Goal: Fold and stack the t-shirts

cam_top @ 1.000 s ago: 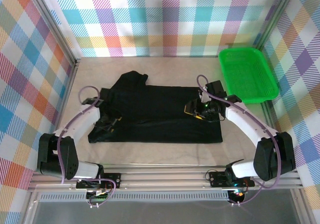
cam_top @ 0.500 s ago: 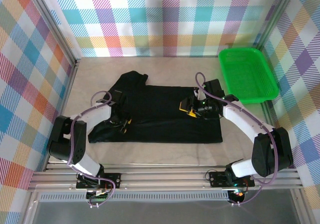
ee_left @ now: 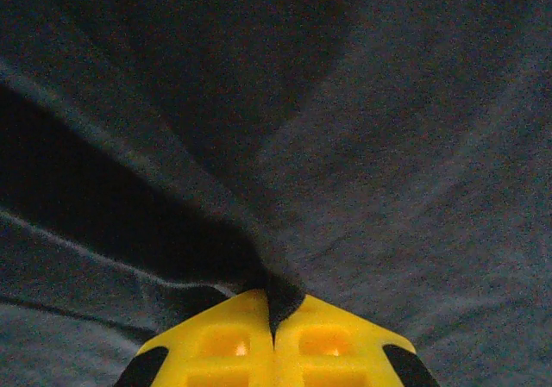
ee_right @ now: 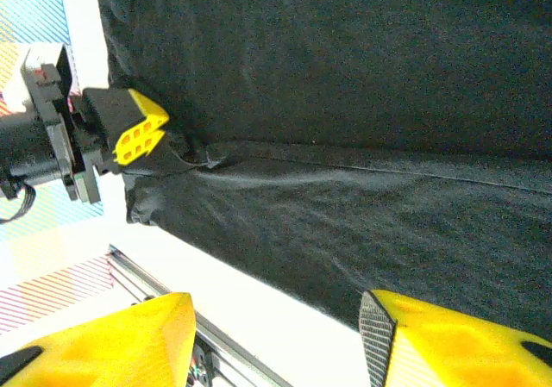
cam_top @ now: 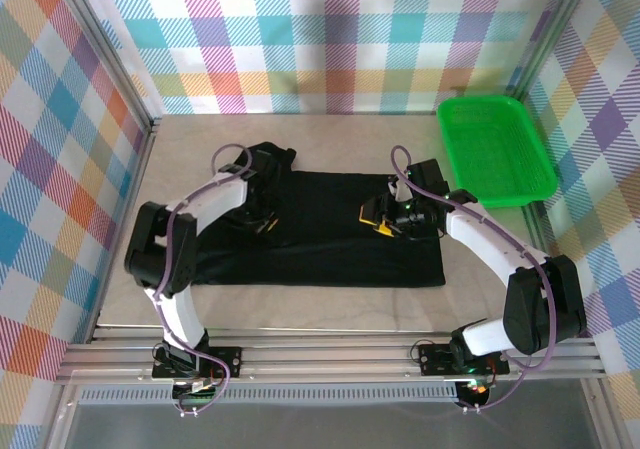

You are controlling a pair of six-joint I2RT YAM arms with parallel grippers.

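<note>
Black t-shirt (cam_top: 330, 234) lies flat, left of the green basket (cam_top: 495, 149). Left claw (ee_left: 274, 311), at the shirt's end far from the basket, pinches a thin ridge of cloth; right claw (ee_right: 276, 327) hangs open nearer it. That small pinch could slip mid-fold, bunching the shirt.

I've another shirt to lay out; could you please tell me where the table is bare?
Bare: the strip between the t-shirt and back wall, beside the green basket; the strip between its hem and front rail. Crowded: mid-table, under left arm and right arm.
</note>
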